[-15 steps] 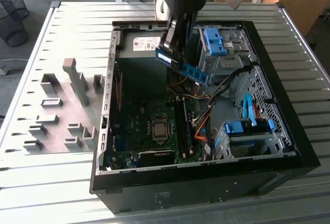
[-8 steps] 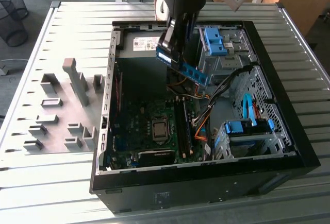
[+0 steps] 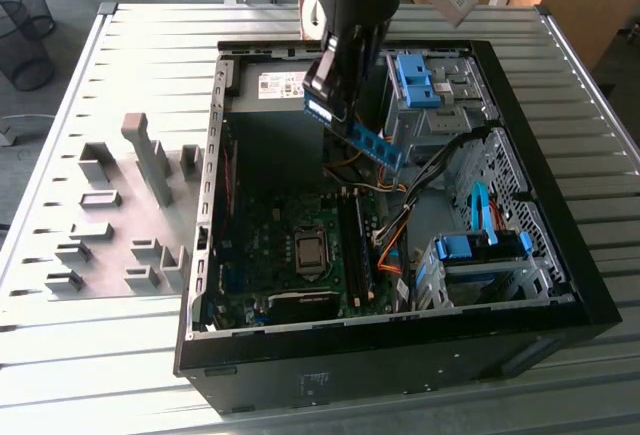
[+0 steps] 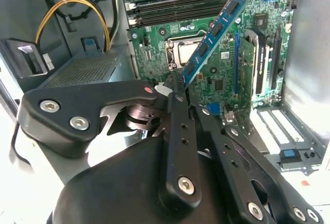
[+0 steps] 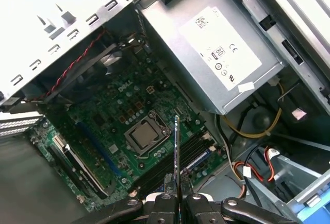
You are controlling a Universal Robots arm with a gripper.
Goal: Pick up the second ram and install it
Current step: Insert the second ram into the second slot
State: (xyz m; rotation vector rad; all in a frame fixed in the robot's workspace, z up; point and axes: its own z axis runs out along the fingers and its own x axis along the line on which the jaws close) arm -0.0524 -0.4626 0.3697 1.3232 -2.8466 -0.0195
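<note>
The black jaws of the robot gripper (image 4: 178, 87) are pinched partway along the second ram (image 4: 214, 31), a thin, long blue circuit-board stick with a row of small dark chips. The stick juts straight out from between the jaws, and in the first wrist view it appears edge-on as a narrow line (image 5: 177, 157) rising from the gripper (image 5: 177, 199).

In the exterior view the gripper (image 3: 335, 105) hangs inside the open black computer case (image 3: 560, 285), holding the ram (image 3: 375, 147) tilted in the air, clear of the board below.

Beneath it lies the green motherboard (image 3: 270, 245) with its square silver processor socket (image 3: 310, 252). The long dark memory slots (image 3: 355, 245) run beside that socket, toward the exterior view's right.

A grey metal power supply box (image 5: 216, 54) sits at one end of the case. Light-blue plastic drive brackets (image 3: 480, 247) sit near the case's wall on the exterior view's right.

The case rests on a ribbed grey metal tabletop (image 3: 150, 65).
</note>
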